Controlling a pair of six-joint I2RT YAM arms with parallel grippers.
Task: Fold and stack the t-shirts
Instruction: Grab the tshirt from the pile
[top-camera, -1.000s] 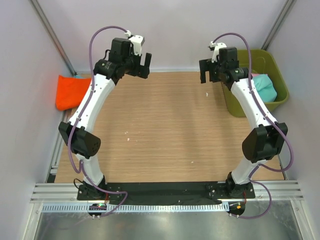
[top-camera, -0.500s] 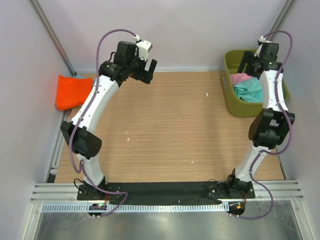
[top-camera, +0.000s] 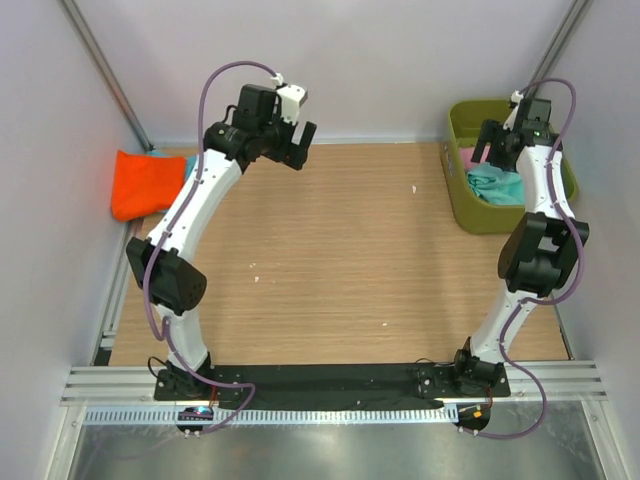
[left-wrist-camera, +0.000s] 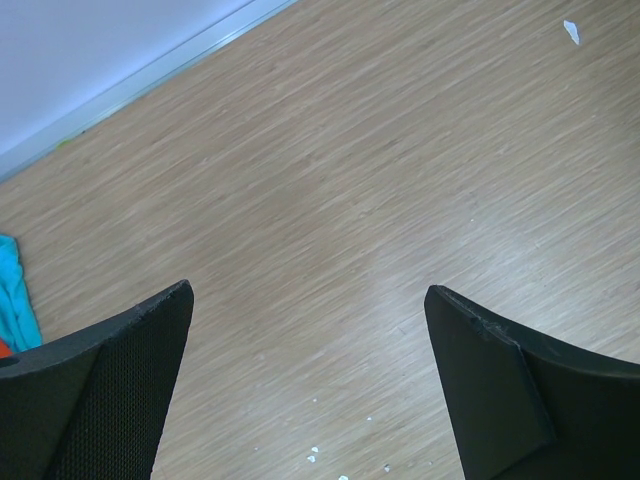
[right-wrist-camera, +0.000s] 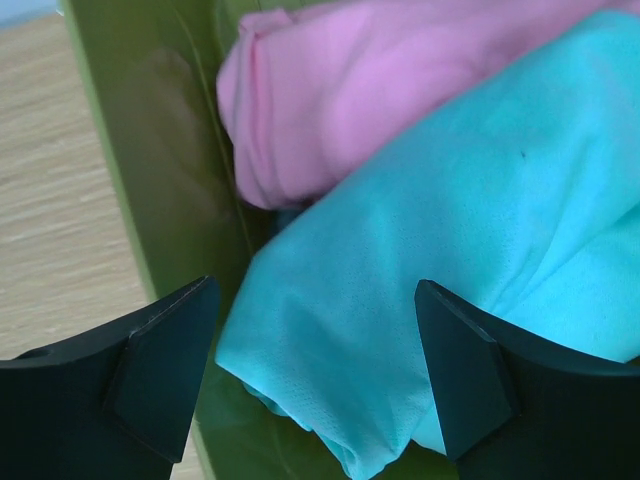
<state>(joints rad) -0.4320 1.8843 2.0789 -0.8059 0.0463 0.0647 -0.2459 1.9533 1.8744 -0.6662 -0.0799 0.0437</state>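
R gripper (right-wrist-camera: 315, 300), jaws wide open & empty, hangs over the teal t-shirt (right-wrist-camera: 450, 200) between them in the olive-green bin (right-wrist-camera: 150, 150), so a pinch may snag the pink t-shirt (right-wrist-camera: 350, 90) just beyond or catch the bin wall beside one finger; L gripper (left-wrist-camera: 308, 295) likewise open, empty.

Looks like a robotics lab test cell, not anyone's home: a light wood-laminate tabletop (top-camera: 330, 260) boxed in by plain pale panel walls (top-camera: 380, 60) with slanted grey metal frame posts (top-camera: 104, 70). A white-and-black robot arm on the left (top-camera: 200, 200) and its twin on the right (top-camera: 545, 195) trail purple cables (top-camera: 205, 95), both bolted to a black base plate (top-camera: 330, 378) on slotted silver aluminium rails (top-camera: 100, 385) at the near edge
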